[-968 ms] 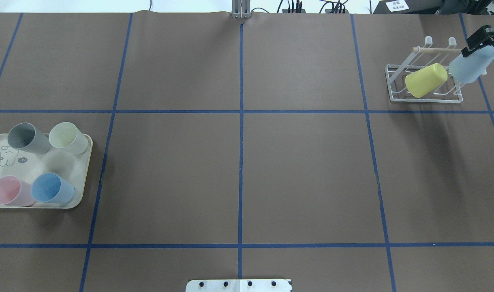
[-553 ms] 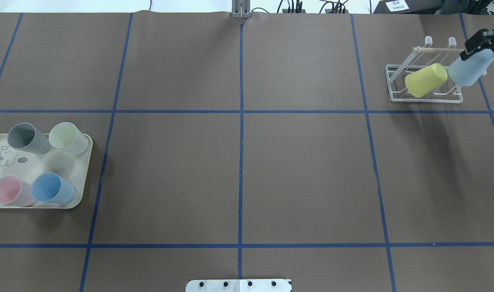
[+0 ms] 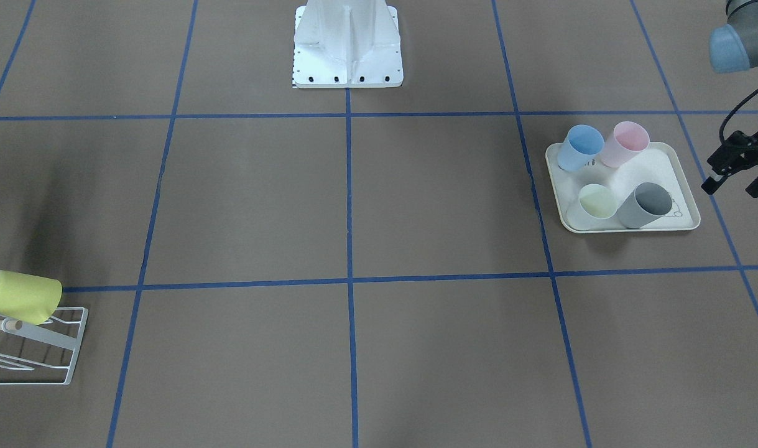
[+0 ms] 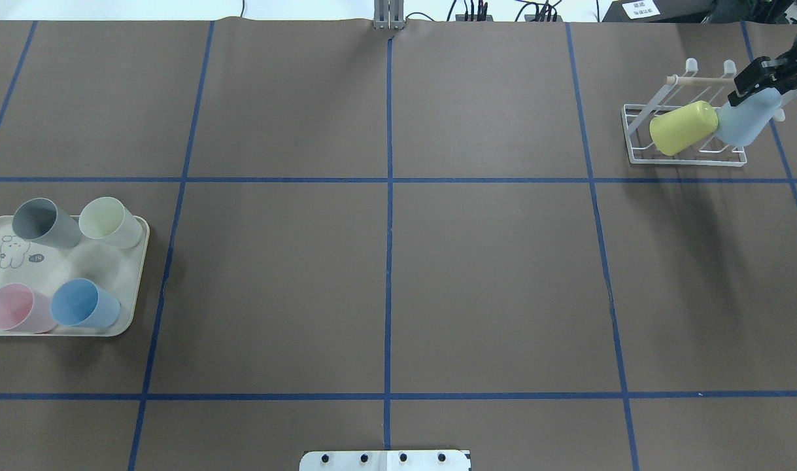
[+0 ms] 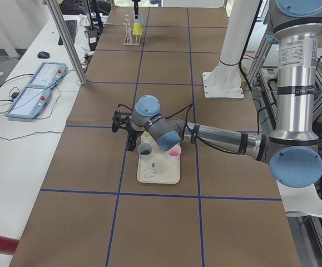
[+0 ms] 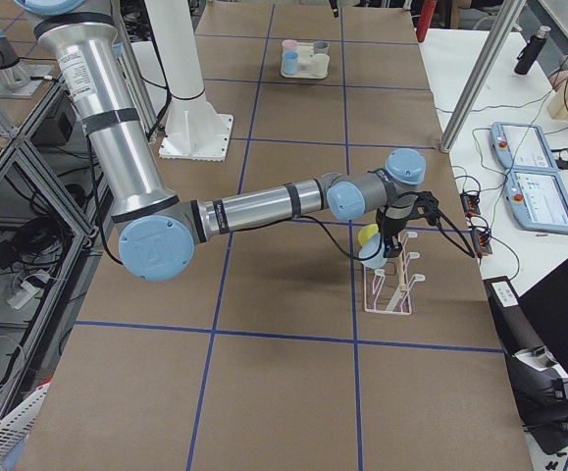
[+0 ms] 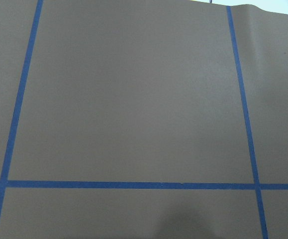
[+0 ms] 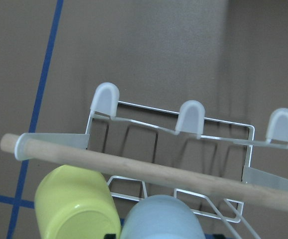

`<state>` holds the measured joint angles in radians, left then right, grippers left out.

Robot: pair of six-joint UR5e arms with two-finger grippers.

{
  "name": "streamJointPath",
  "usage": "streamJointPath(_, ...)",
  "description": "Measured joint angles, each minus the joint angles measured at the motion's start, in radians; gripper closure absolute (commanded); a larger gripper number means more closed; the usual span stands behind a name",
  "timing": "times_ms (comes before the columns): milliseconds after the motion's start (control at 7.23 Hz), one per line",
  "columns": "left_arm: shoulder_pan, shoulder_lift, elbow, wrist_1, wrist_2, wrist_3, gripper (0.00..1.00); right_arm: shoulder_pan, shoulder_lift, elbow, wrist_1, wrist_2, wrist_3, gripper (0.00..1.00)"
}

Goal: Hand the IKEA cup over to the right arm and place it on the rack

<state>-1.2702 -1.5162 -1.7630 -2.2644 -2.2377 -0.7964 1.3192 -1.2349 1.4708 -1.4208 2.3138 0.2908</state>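
Observation:
The white wire rack [image 4: 635, 134] stands at the table's far right, its wooden rod [image 8: 158, 172] crossing the right wrist view. A yellow cup [image 4: 682, 127] lies tilted on its prongs. My right gripper [image 4: 756, 85] is shut on the base of a pale blue IKEA cup [image 4: 741, 121]. That cup slants down over the rack and touches the yellow cup's side. From the right wrist, the pale blue cup [image 8: 161, 219] sits beside the yellow cup [image 8: 74, 204], below the rod. My left gripper [image 3: 734, 180] hovers open and holding nothing, just outside the tray.
A cream rabbit-print tray [image 4: 61, 265] at the left holds several upright cups: grey [image 4: 42, 221], pale green [image 4: 108, 221], pink [image 4: 16, 307] and blue [image 4: 81, 304]. The robot base [image 3: 347, 43] stands at the table's middle edge. Blue tape lines grid the brown table.
My right gripper has carried the pale blue cup left and lower onto the rack, against the yellow cup, which shifted slightly left. The left side is unchanged.

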Motion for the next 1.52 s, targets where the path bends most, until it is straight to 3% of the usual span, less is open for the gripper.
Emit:
streamJointPath(138, 0.0, 0.001, 0.0, 0.0, 0.0, -0.002, 0.0, -0.005, 0.005, -0.006, 0.0, -0.001, 0.0, 0.07)
streamJointPath(277, 0.001, 0.008, 0.0, 0.0, 0.0, -0.002, 0.0, -0.011, 0.01, -0.015, 0.0, -0.001, 0.001, 0.01)
streamJointPath(830, 0.025, 0.123, -0.027, -0.002, 0.0, 0.012, 0.0, -0.022, 0.037, -0.03, 0.0, 0.008, 0.022, 0.01)
streamJointPath(1245, 0.141, 0.239, -0.065, -0.002, -0.016, 0.005, 0.01, -0.02, 0.061, 0.01, -0.005, 0.067, 0.079, 0.01)
streamJointPath(1522, 0.208, 0.259, -0.069, -0.003, -0.033, 0.002, 0.06, -0.018, 0.054, 0.058, -0.009, 0.104, 0.12, 0.01)
